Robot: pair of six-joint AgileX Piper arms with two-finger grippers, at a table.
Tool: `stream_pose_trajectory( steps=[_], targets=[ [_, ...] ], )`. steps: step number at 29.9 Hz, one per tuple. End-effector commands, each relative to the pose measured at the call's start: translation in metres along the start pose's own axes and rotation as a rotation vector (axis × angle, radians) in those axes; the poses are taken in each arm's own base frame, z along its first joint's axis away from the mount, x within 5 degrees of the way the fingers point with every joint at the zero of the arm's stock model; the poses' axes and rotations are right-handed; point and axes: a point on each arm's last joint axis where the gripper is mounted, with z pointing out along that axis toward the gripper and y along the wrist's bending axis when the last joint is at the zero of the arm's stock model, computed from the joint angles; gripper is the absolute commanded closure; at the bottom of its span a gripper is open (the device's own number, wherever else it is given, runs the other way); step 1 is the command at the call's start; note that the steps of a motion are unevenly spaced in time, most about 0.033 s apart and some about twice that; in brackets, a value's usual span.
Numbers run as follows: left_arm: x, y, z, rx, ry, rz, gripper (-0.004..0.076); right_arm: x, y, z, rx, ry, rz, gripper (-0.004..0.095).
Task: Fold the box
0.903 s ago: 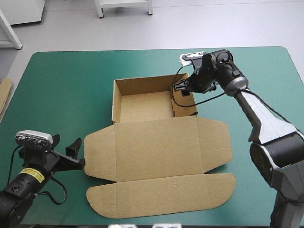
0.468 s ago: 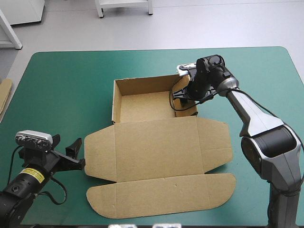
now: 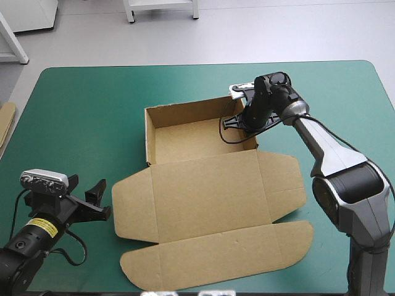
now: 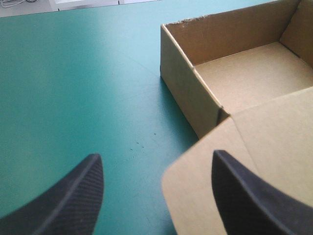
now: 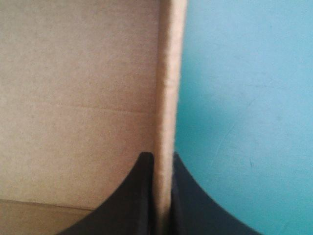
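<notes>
Brown box (image 3: 203, 191), one; right pincer (image 5: 164, 155) clamps wall.

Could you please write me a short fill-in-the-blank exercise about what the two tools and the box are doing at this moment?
1. The right tool is ____ on a side wall of the box.
2. The left tool is ____ and holds nothing.
3. The lid lies ____ on the teal-green cover, not raised.

Missing words: shut; open; flat.
</notes>
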Motion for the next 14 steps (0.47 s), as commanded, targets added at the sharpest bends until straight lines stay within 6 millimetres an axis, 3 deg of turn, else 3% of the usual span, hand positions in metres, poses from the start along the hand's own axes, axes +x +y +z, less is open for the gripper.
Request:
stream_pose_trajectory(
  steps=[1, 7, 14],
  targets=[
    [-0.013, -0.001, -0.003, 0.013, -0.078, -0.007, 0.0265, -0.004, -0.004, -0.036, 0.035, -0.098, -0.033, 0.092],
    [-0.013, -0.001, -0.003, 0.012, -0.076, -0.007, 0.0269, -0.006, -0.041, -0.038, 0.086, -0.086, 0.033, 0.0921],
    [-0.013, -0.001, -0.003, 0.009, -0.076, -0.002, 0.0269, -0.002, -0.116, -0.047, 0.137, -0.07, 0.138, 0.0921]
  ],
)
